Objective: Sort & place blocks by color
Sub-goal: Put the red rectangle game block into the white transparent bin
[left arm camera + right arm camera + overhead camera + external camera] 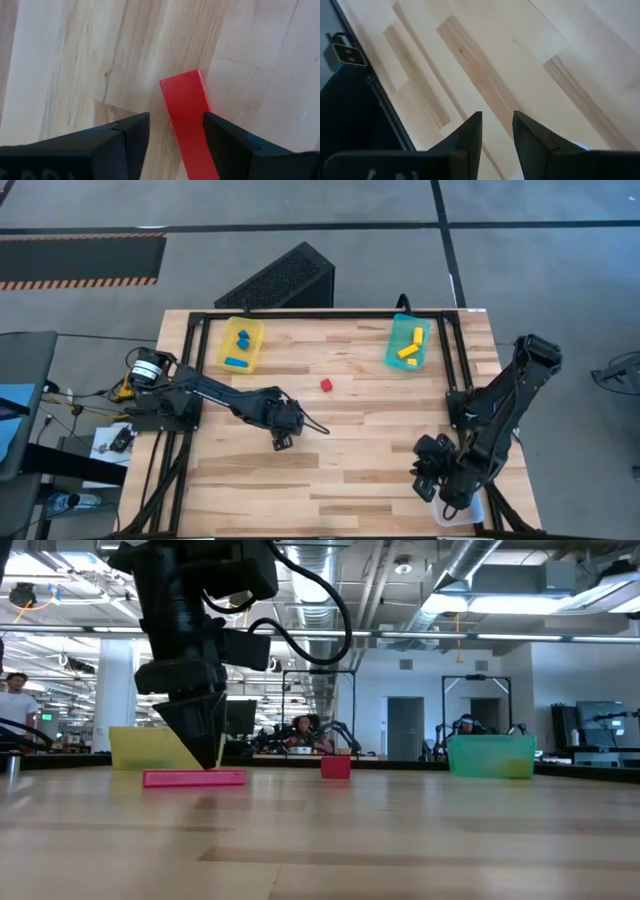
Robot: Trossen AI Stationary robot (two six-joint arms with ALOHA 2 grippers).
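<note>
Pale wooden planks, jointed and smooth with visible grain, make up the surface point(360, 440), which a black metal frame borders.

At the far left corner sits a yellow plastic tray point(241, 344) holding blue blocks point(239, 348). Nearer, left of centre, the left hand point(281, 439) points down at the boards; its two dark wedge-shaped fingers point(125, 137) stand apart on either side of a long flat red bar point(190, 120) lying on the wood, the right-hand finger close against the bar's edge, the other with a gap. They do not grip it. In the low view the bar point(194, 777) lies flat under the hand's tip.

A small red cube point(326, 384) sits alone near the middle, well apart from both trays. At the far right a teal tray point(408, 343) holds yellow blocks point(409, 348).

At the near right edge hangs the right hand point(429, 468), its fingers point(470, 135) slightly parted over bare wood and holding nothing.

Beyond the surface, the low view shows an open workshop with ducts, strip lights and seated people.
</note>
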